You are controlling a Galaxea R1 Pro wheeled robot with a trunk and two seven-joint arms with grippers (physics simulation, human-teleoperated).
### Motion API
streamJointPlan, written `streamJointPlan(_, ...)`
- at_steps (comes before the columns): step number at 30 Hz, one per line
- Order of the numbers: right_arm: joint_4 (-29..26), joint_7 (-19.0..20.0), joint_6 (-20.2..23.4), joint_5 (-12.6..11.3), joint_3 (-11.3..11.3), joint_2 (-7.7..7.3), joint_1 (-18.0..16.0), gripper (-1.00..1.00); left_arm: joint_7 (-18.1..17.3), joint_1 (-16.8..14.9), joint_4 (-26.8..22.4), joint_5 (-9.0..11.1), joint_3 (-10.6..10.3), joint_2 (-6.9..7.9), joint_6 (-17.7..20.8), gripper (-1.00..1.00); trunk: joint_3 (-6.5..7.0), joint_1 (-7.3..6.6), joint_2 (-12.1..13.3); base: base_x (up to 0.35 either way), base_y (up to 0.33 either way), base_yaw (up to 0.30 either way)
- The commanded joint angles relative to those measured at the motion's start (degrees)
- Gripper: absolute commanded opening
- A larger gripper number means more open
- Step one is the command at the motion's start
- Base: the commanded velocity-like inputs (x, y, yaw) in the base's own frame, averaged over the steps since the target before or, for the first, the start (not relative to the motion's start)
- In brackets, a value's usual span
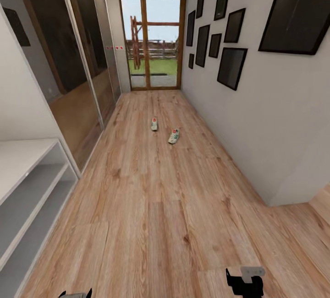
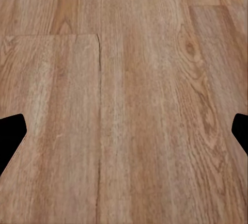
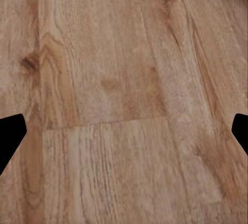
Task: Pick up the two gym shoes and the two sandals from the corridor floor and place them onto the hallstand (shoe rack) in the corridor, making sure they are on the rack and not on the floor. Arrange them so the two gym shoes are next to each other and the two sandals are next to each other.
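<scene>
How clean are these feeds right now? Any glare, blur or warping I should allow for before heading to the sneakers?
Head view: wide-angle warp bends the walls and the shelf unit; the two sneakers are small and soft; the glass door is bright, the mirrored panels reflect. Left wrist view: evenly lit floor, slightly blurred, no hard shadows. Right wrist view: the same, grain a little smeared.

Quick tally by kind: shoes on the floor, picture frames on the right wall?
Gym shoes on the corridor floor: 2, one and another
Dark picture frames on the right wall: 9, e.g.
Total: 11
</scene>
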Motion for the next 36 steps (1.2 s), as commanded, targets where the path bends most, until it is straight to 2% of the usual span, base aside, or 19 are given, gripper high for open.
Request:
streamJointPlan(1,0.1,-0.3,-0.2,0.6,-0.4,0.00,0.0,1.00,-0.6,0.0,0.1,0.5,0.2,-0.01,0.0,1.00,-0.05,0.03,0.0,0.339,0.096,0.000)
streamJointPlan(36,0.1,-0.3,-0.2,0.6,-0.4,0.00,0.0,1.00,-0.6,0.0,0.1,0.5,0.2,-0.01,-0.1,1.00,-0.05,0.03,0.0,0.339,0.096,0.000)
